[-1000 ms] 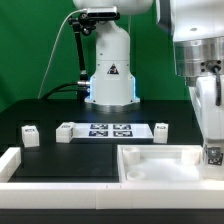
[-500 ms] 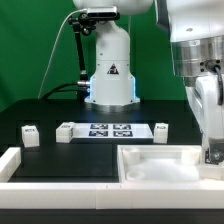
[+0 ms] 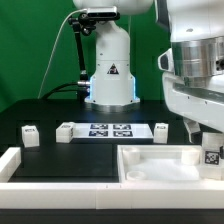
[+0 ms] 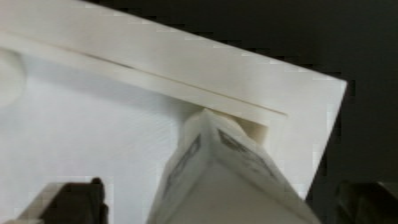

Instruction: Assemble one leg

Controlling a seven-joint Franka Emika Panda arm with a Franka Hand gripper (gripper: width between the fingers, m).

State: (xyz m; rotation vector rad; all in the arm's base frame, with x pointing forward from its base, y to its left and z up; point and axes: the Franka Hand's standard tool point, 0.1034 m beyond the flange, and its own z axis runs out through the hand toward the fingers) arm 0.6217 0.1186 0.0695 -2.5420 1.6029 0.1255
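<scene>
A white leg point(image 3: 212, 156) with a black-and-white tag facing the camera stands upright at the corner of the large white tray point(image 3: 150, 158), on the exterior view's right. My gripper point(image 3: 211, 146) hangs straight over it, with the leg's upper end between the fingers. In the wrist view the leg point(image 4: 228, 170) tapers away from the camera toward the tray's corner rim point(image 4: 214, 98). The dark fingers point(image 4: 73, 202) stand wide apart with a strip of tray showing beside the leg, so the gripper point(image 4: 221, 205) is open.
Three more white legs lie on the black table: one far left point(image 3: 30, 134), one left of the marker board point(image 3: 66, 131), one to its right point(image 3: 160, 130). The marker board point(image 3: 110, 129) lies at the middle back. A white raised edge point(image 3: 10, 160) runs along the front left.
The hand has turned about its upright axis and now looks broader. The leg's tag shows more plainly below it. The leg stays at the tray's corner.
</scene>
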